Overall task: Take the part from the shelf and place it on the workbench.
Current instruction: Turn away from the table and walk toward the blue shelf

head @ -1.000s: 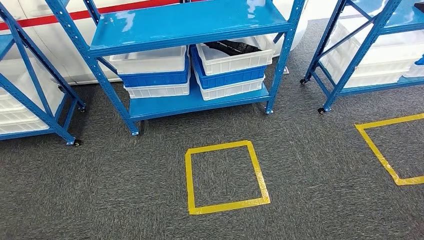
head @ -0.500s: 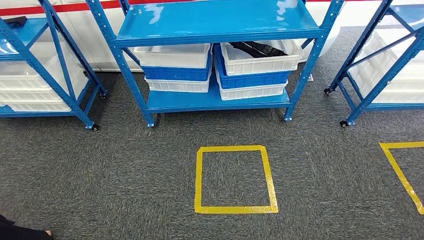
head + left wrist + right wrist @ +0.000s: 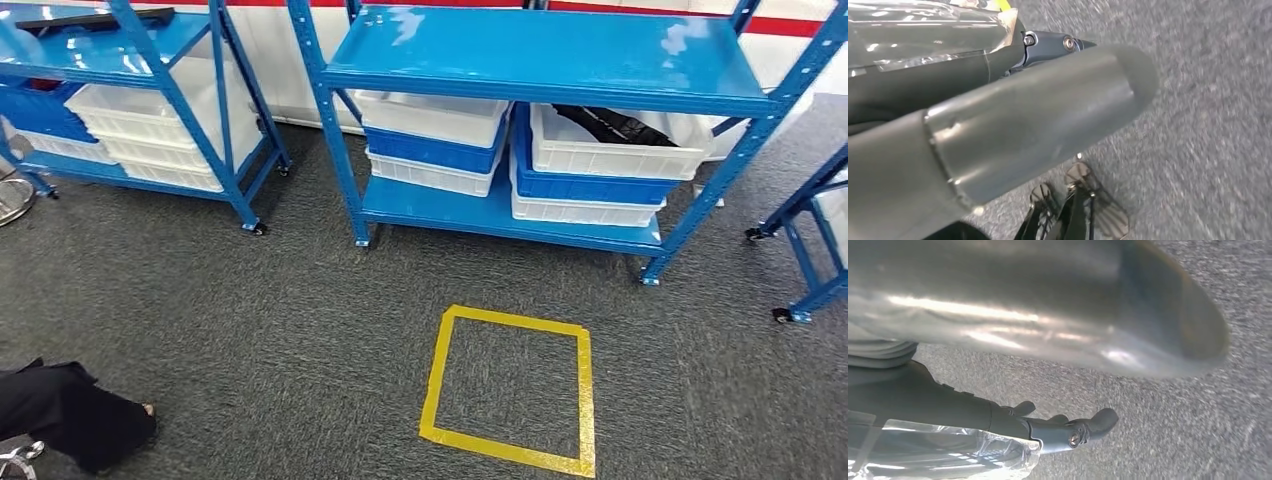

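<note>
Since a second ago the head view has swung left, nothing yet taken: the dark part (image 3: 620,124) lies in the shelf's (image 3: 540,60) upper white bin (image 3: 610,155), both hands hanging, grip unclear.

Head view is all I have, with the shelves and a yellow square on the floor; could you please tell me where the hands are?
Observer: In the right wrist view the right hand hangs above the grey carpet, fingers loosely apart, with nothing in it.
Operator: Thank you. And the left one?
Observer: The left hand hangs over the carpet too. Its thick thumb hides most of the fingers, so I cannot tell whether they are open or closed.
Operator: Is either hand touching a shelf?
Observer: No. Past each hand there is bare carpet, and neither is in contact with anything.
</note>
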